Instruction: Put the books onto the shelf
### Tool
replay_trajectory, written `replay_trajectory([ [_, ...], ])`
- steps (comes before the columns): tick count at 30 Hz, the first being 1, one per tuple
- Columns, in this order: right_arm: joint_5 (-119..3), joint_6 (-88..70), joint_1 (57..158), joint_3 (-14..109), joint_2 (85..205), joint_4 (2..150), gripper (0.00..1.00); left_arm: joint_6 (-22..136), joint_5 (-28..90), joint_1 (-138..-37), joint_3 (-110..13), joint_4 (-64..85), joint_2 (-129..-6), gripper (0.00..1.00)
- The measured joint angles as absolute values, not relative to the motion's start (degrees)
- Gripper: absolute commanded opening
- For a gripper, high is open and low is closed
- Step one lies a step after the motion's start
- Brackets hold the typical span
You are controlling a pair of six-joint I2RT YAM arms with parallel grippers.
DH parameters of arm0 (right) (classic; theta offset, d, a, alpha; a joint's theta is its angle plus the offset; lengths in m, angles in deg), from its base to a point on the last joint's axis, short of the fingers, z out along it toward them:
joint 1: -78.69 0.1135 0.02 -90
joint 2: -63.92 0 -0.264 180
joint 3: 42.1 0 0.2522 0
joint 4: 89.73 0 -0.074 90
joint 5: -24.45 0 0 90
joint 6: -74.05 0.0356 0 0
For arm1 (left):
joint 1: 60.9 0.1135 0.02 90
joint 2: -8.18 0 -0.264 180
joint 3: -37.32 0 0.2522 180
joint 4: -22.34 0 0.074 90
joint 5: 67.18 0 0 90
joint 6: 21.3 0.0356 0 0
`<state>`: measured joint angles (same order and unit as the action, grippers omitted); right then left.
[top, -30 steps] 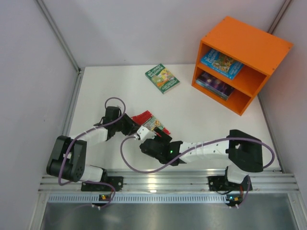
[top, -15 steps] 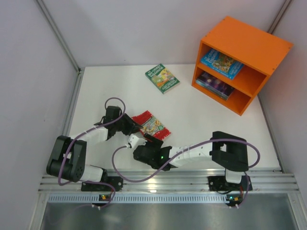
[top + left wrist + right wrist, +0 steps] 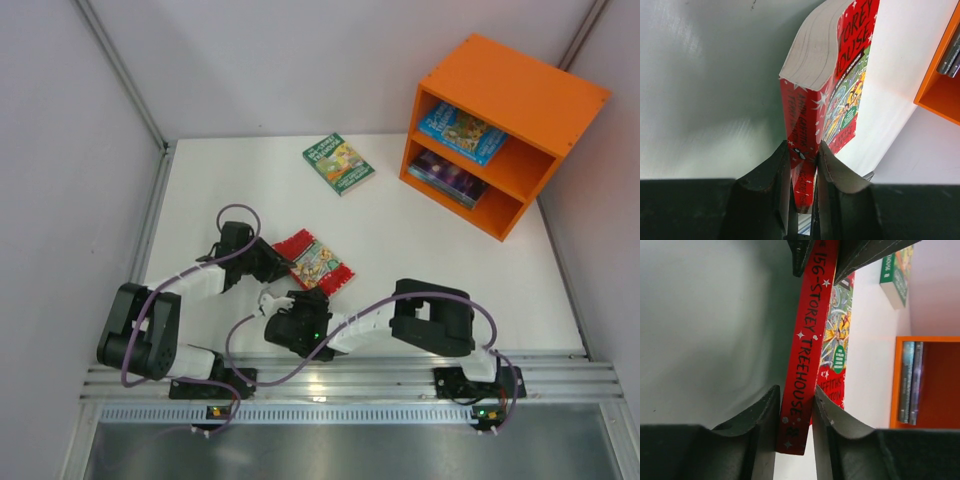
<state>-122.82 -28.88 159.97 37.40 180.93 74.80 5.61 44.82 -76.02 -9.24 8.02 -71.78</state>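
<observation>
With the left gripper (image 3: 803, 165) and right gripper (image 3: 796, 397) both pinching the red book (image 3: 315, 262) near the table (image 3: 430, 240) front, right should squeeze tight before left lets go, shelf (image 3: 520, 90) at two o'clock.

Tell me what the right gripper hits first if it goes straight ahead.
Its fingers flank the spine of the red book. Straight along it, the right gripper would probably meet the left gripper first, clamped on the book's far end, though depth is unclear.

Where stuff sits on the surface (image 3: 430, 250)
Near book (image 3: 315, 263) front-left, far book (image 3: 339, 164) behind it, shelf (image 3: 520, 95) back-right, with upper book (image 3: 462, 132) over lower books (image 3: 448, 180) in separate compartments.
</observation>
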Motion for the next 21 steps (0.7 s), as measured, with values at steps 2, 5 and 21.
replay_trajectory([
  [2,-125.1,-30.3,160.0,37.9,182.0,76.0,0.26,5.4,44.0,-76.0,-9.2,7.9,-71.7,0.0],
  [5,-127.2,-33.0,160.1,38.1,182.8,77.8,0.34,5.1,42.9,-76.1,-9.2,7.1,-70.2,0.0],
  [21,-132.1,-45.8,159.6,35.6,182.7,90.0,0.0,3.9,41.5,-75.8,-9.3,4.4,-65.8,0.19],
])
